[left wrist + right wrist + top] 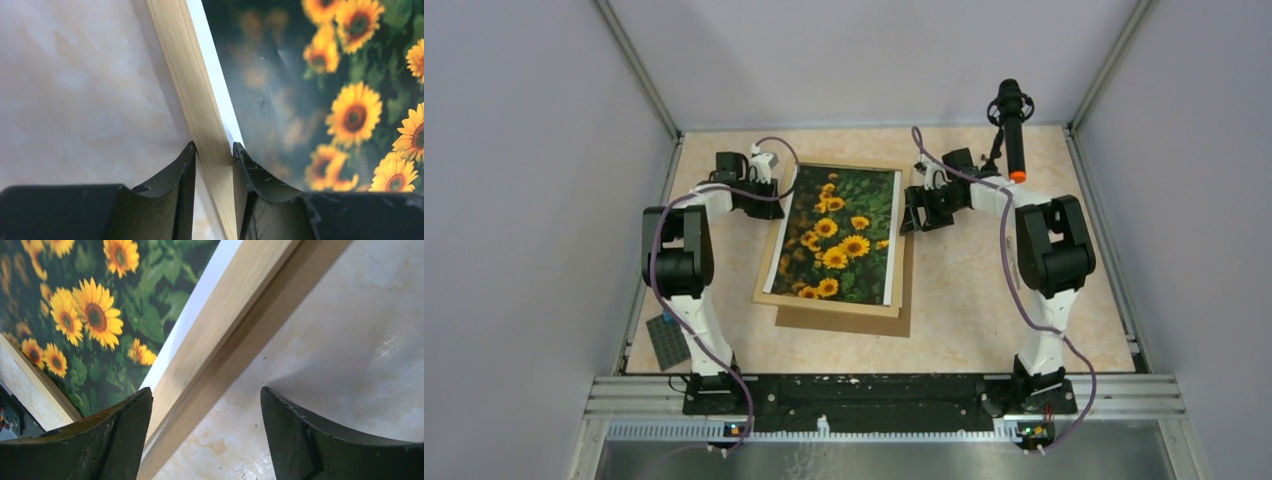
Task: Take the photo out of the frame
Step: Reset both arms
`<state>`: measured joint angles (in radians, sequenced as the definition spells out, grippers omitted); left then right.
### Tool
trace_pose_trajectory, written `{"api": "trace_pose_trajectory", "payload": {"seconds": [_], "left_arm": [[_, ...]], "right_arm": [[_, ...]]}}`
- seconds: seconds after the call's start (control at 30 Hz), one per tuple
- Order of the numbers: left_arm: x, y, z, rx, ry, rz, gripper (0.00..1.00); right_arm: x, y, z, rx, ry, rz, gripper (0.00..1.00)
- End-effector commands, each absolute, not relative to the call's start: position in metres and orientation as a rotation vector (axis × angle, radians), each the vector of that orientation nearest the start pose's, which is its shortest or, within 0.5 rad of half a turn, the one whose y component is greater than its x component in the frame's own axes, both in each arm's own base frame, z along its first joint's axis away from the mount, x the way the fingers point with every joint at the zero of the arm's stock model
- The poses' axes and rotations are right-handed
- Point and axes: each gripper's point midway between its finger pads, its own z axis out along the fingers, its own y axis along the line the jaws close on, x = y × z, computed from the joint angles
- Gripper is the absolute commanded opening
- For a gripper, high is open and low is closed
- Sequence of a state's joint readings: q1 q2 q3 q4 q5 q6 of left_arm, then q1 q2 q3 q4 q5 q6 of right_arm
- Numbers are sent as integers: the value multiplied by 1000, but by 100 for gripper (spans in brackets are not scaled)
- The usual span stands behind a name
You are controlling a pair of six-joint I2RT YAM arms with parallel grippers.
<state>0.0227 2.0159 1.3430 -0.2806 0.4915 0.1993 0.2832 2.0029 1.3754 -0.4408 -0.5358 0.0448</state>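
Photo in frame on beige table, grey walls; L gripper pinches frame, R gripper spread.

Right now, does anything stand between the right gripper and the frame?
Nothing visible does. The right gripper hangs open directly over the frame's right rail, straddling it. The left gripper clamps the opposite rail.

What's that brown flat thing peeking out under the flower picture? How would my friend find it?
Start at the middle of the table, where the sunflower photo lies in its light-wood frame. The brown board pokes out along the frame's near edge and right side. It is darker than the frame and plain.
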Motion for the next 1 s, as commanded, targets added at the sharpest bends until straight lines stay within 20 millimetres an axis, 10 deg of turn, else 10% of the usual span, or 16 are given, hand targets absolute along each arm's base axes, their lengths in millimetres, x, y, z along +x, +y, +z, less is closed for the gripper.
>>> {"api": "trace_pose_trajectory", "payload": {"seconds": [0.0,0.3,0.43,0.6,0.83,0.97], "left_arm": [[395,-74,4,259,2655,-608,24],[383,-89,33,180,2635,-733,37],[383,-89,64,194,2598,-743,64],[403,-79,131,303,2432,-713,98],[447,-61,240,319,2246,-800,99],[464,-25,269,196,2184,-738,99]], "right_arm": [[386,204,50,-500,2567,825,79],[392,207,61,-540,2535,834,80],[396,206,85,-630,2477,809,83],[395,213,148,-673,2331,842,96],[394,214,249,-681,2085,791,99],[384,194,286,-657,1981,646,99]]}}
